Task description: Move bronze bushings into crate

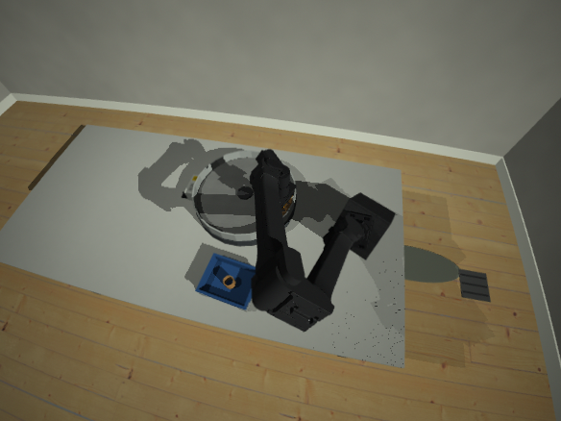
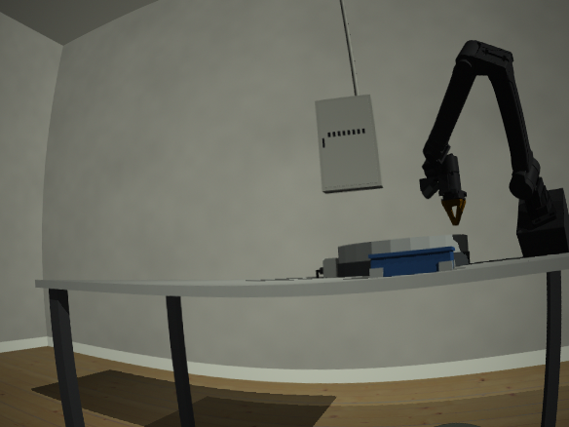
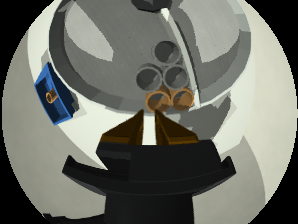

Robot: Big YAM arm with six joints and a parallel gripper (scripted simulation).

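The grey turntable (image 1: 240, 197) carries a cluster of bushings, seen in the wrist view: three grey ones (image 3: 162, 70) and two bronze ones (image 3: 158, 100) (image 3: 181, 98) side by side near the rim. The blue crate (image 1: 226, 280) stands in front of the turntable and holds one bronze bushing (image 1: 227, 279). The crate also shows in the wrist view (image 3: 53, 94) and in the side view (image 2: 411, 260). My gripper (image 2: 455, 219) hangs well above the turntable's right side, over the bronze pair. Its orange fingers are open and empty.
The arm's base (image 1: 370, 226) sits on the grey table top to the right of the turntable. The arm's elbow (image 1: 288, 293) hangs over the area just right of the crate. A black hub (image 1: 245, 192) stands at the turntable's centre.
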